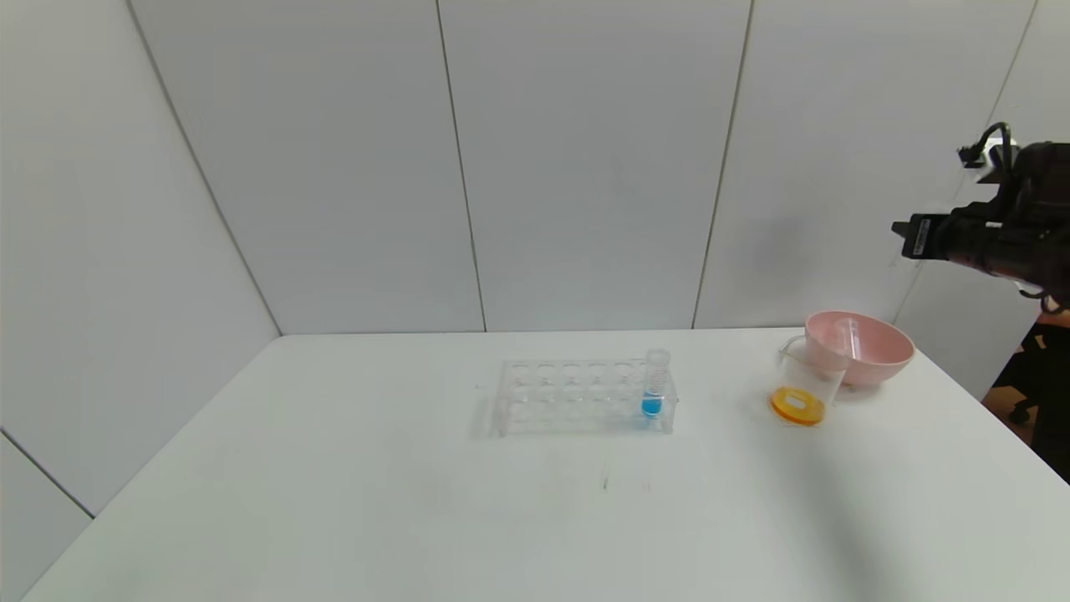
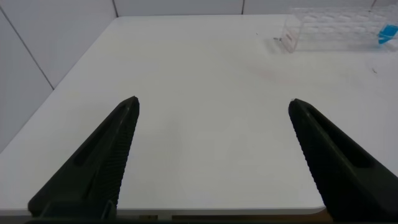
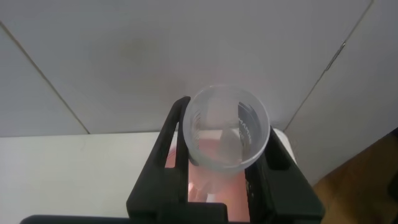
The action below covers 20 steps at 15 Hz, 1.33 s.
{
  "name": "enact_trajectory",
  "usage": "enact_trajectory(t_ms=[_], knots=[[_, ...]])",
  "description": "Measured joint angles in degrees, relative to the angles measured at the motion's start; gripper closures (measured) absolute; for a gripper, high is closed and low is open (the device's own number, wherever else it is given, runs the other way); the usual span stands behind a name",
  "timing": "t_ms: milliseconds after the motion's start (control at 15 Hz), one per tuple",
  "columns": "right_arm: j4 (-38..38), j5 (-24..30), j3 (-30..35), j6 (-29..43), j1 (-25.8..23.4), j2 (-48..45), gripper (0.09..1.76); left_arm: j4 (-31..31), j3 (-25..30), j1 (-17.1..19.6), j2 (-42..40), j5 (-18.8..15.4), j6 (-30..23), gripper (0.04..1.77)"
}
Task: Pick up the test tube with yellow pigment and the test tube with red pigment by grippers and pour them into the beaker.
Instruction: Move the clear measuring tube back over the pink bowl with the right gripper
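Right wrist view: the right gripper (image 3: 224,171) clamps an empty clear test tube (image 3: 228,134) — the pink bowl (image 1: 861,347) and beaker (image 1: 804,386) sit well below it. Left gripper (image 2: 214,109) gapes wide over the table (image 2: 205,130) — rack (image 2: 333,28) far ahead.

white table (image 1: 334,502) carries rack (image 1: 577,397), beaker (image 1: 801,389), pink bowl (image 1: 869,355).

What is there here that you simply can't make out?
- Head view: the right arm is cut off by the picture's edge, so the rest of it is hidden.
- Right wrist view: the clear tube it clamps is seen mouth-on, so which colour it held cannot be told.
- Left wrist view: the rack is cut off by the right edge.
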Motion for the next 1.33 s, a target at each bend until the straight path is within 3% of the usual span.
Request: enact_trajectory(t_ms=[333, 1333], knots=[[-7.29, -4.24, 2.47, 0.13, 1.89, 5.68, 1.28, 0.00, 0.00, 0.00, 0.00, 0.00, 0.02, 0.09], [-7.17, -4.68, 1.87, 1.49, 3.28, 11.93, 1.28, 0.00, 0.00, 0.00, 0.00, -0.02, 0.00, 0.09]])
